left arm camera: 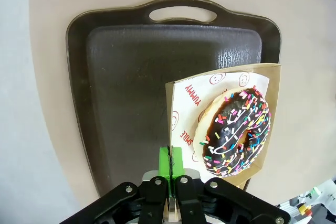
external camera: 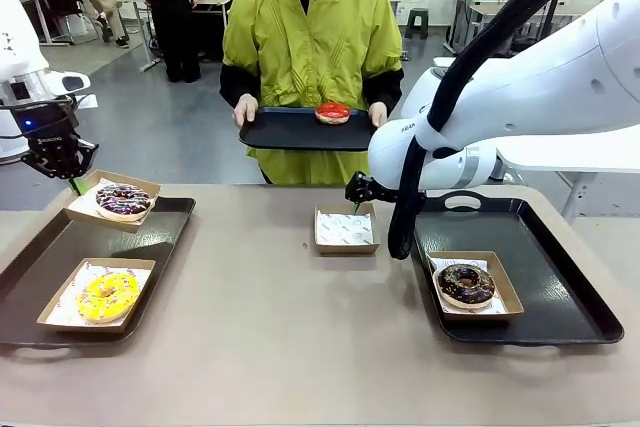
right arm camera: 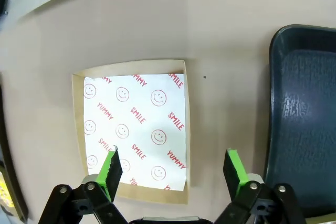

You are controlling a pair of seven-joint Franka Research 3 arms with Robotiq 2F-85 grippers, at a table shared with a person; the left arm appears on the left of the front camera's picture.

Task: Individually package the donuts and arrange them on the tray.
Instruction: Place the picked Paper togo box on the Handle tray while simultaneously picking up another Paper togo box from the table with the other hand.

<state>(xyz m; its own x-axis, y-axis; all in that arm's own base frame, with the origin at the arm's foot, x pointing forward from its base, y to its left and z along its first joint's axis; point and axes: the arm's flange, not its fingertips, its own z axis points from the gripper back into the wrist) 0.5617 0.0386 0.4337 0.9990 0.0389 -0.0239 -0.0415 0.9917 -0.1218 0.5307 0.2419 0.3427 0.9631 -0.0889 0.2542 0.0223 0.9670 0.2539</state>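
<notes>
L gripper clamped tight on the edge of a paper box. Choc sprinkle donut sits inside, box tilted over the far corner of the L black tray. Yellow donut boxed at the near end of that same tray. R gripper has jaws wide, nothing held, hanging over an empty box w/ smiley paper, mid-table, just beside the R black tray. Dark choc donut boxed on that tray. Across the table a person holds a third tray, red donut on it, unboxed.
</notes>
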